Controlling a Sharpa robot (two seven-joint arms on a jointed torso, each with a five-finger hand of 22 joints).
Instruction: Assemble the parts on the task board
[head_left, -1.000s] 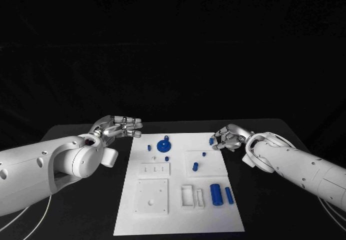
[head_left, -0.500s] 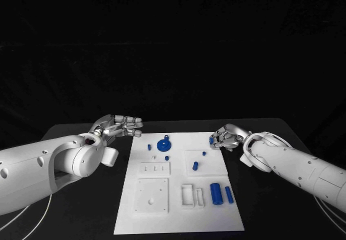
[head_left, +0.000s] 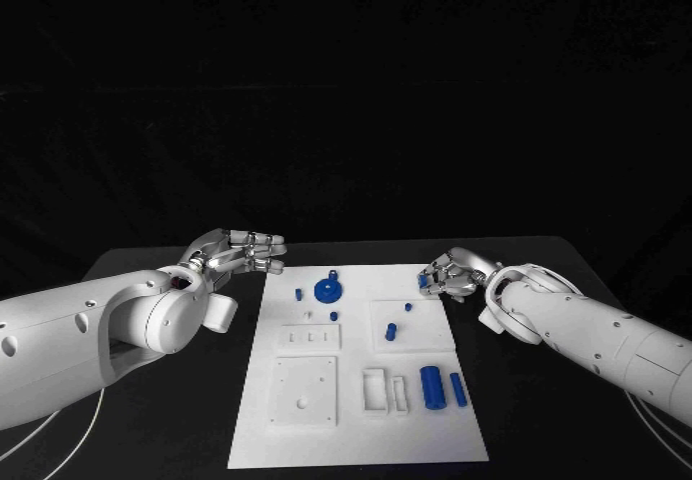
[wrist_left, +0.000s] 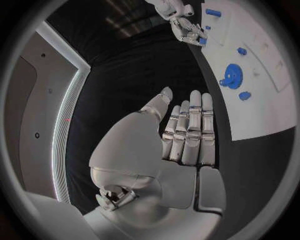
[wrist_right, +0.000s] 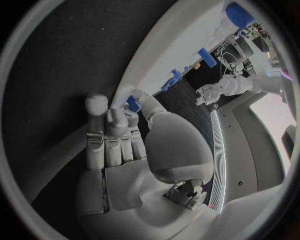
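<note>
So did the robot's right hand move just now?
Yes. The right hand slid slightly left, towards the task board's far right corner, pinching a small blue part.

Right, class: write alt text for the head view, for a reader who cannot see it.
A white task board lies on a black table, with small blue parts on it, among them a gear and a cylinder. The left hand hovers empty by the board's far left corner; the right hand pinches a blue part at its far right edge.
</note>
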